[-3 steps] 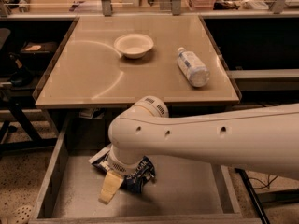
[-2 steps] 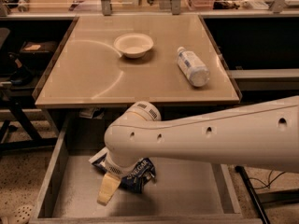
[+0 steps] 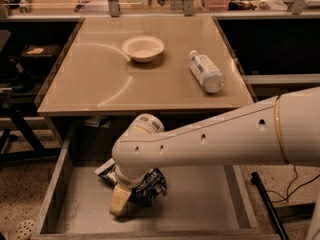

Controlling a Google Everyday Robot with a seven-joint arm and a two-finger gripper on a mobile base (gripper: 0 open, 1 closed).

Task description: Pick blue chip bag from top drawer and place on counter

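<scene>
Gripper [image 3: 129, 198] down at the bag [image 3: 150, 184], left of centre in the open drawer [image 3: 200, 204] | grip: cannot tell | bag looks light, crinkly, slick and crushable, best pinched across a flat edge | counter [image 3: 90, 79] just above the drawer's back.

The arm [image 3: 210, 139] has been swung upward and leftward, so that more of the view's right side is filled by it. The wrist [image 3: 137, 151] above the gripper [image 3: 124, 203], which is low in the drawer [image 3: 200, 204] at the bag [image 3: 150, 186], has been shifted slightly left.
</scene>
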